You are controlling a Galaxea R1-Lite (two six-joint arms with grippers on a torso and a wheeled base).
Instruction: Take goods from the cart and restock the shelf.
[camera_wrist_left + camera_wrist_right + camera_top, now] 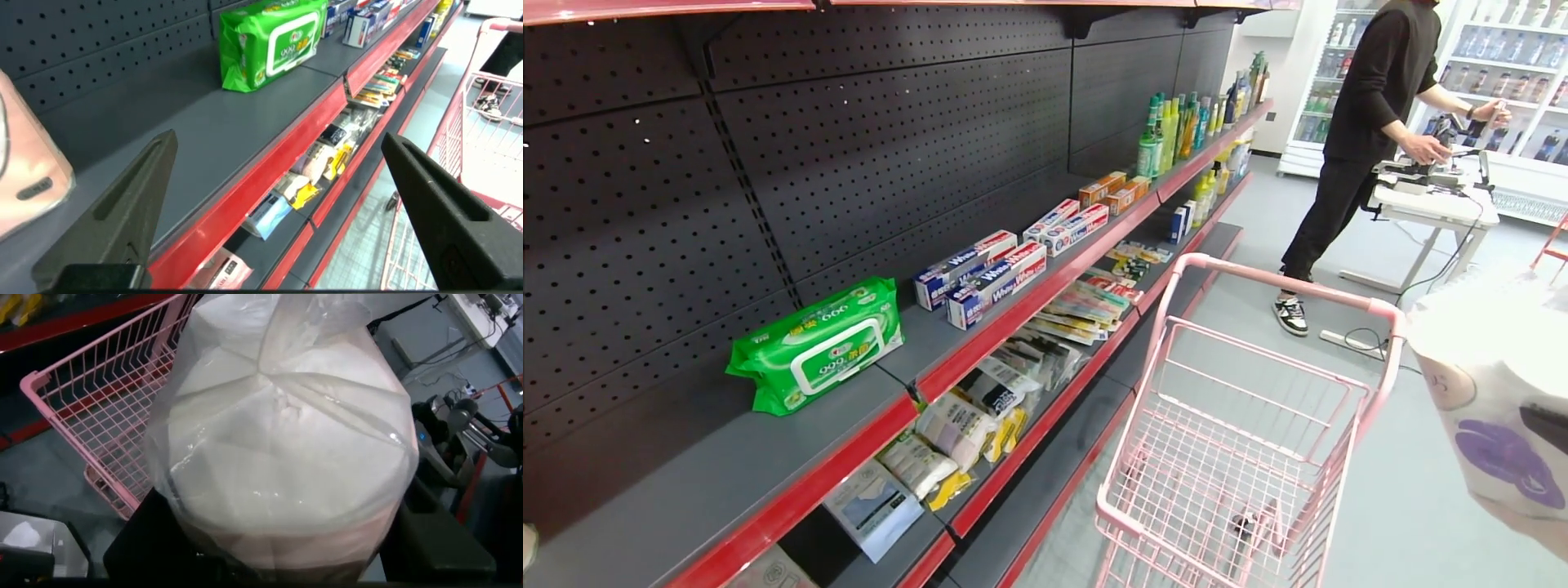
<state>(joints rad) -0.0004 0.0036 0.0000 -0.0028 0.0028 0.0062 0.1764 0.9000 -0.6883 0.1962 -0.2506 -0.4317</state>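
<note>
Right gripper [286, 549] clamps a plastic-wrapped white pack [286, 433] beside the pink cart [1282, 283]; the head view adds its purple print. Left gripper [278, 143], fingers [122, 204] apart, hangs over the shelf [163, 122] left of the cart.

Your head view was bright and evenly lit from overhead, with the shelf [727, 465] edges bowed by the wide lens. The lower shelves [1029, 498] sat in shadow. In your right wrist view, glare streaked the plastic-wrapped package [286, 457].
</note>
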